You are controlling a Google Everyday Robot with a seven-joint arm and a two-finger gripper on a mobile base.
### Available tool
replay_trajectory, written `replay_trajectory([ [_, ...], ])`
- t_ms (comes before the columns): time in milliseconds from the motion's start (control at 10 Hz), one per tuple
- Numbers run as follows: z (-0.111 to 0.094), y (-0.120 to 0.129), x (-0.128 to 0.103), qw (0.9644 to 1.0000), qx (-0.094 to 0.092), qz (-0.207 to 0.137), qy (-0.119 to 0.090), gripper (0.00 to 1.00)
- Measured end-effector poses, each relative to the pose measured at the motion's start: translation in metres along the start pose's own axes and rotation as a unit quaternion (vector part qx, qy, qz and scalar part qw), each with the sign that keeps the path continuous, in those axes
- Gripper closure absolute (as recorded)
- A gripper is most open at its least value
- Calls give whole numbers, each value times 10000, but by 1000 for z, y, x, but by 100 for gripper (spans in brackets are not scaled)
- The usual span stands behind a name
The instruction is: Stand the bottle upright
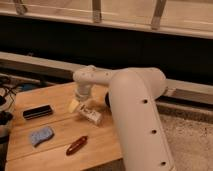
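Note:
The bottle (91, 114) is pale with a printed label. It lies tilted on the wooden table (50, 97), one end up-left and its other end down-right. My gripper (80, 102) hangs from the white arm (135, 105) directly over the bottle's upper-left end and is wide open. The arm's big forearm covers the table's right part.
A black flat box (37, 111) lies at the table's left. A blue sponge (40, 135) sits near the front left. A red-brown oblong object (76, 145) lies at the front. Cables (7, 92) hang off the left edge. A dark wall with a rail runs behind.

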Motion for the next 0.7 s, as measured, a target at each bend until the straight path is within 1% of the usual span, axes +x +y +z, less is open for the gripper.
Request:
replay_trajectory([
  [200, 4, 5, -3, 10000, -42, -15, 52, 3],
  [300, 5, 6, -6, 10000, -44, -47, 44, 3],
  [600, 9, 12, -31, 9995, -56, -289, -66, 3],
  [700, 12, 15, -39, 9992, -93, -369, -86, 3],
])
